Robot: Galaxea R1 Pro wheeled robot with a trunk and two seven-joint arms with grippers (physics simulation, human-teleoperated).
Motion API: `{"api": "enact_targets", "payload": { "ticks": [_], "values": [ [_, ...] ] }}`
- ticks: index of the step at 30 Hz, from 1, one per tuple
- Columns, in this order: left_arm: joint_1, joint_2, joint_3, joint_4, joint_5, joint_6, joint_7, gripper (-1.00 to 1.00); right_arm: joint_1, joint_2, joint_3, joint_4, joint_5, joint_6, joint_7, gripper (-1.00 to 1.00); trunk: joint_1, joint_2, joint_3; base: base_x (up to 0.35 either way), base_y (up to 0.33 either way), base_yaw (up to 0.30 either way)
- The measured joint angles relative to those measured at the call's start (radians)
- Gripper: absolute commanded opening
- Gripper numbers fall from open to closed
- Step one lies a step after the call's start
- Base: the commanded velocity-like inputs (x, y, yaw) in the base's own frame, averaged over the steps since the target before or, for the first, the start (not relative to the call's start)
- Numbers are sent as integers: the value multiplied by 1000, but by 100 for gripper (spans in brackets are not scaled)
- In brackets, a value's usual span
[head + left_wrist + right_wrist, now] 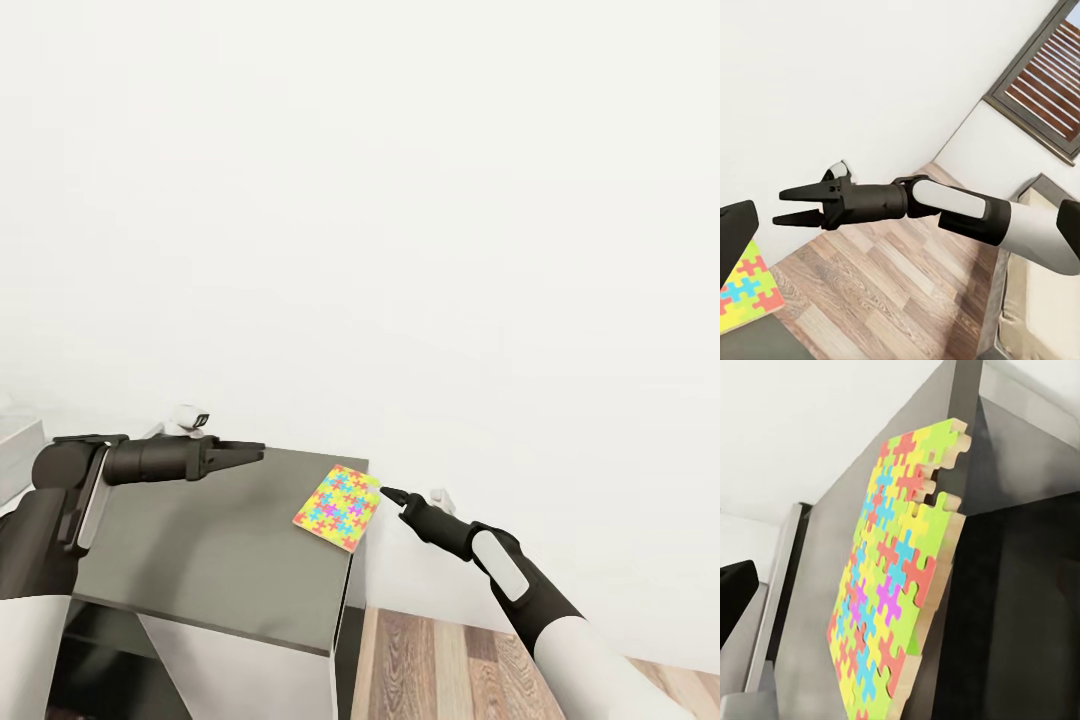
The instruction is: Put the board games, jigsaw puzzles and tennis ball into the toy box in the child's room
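One jigsaw puzzle, a flat board of yellow, pink, green and blue pieces, lies on the top of a dark grey cabinet. Its right side juts over the cabinet's right edge, as the right wrist view shows close up on the jigsaw puzzle. My right gripper hovers just right of that jutting side, open and holding nothing; the left wrist view shows the right gripper with its fingers apart. My left gripper is open and empty above the cabinet's back left part. The board games, tennis ball and toy box are out of view.
A bare white wall stands close behind the cabinet. Wooden floor lies to the cabinet's right. A pale grey surface shows at the far left edge. The left wrist view shows a slatted window and what looks like the bed.
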Motion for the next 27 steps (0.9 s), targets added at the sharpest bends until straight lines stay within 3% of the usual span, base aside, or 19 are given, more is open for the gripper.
{"api": "enact_targets", "payload": {
  "ticks": [21, 27],
  "values": [
    [0, 0, 0, 0, 0, 0, 0, 100, 0, 0, 1, 0, 1, 0, 0, 100, 0, 0, 12, 0, 0, -34],
    [0, 0, 0, 0, 0, 0, 0, 100, 1, 0, 2, 0, 1, 0, 0, 100, 23, -42, -7, 0, 0, 0]
  ]
}}
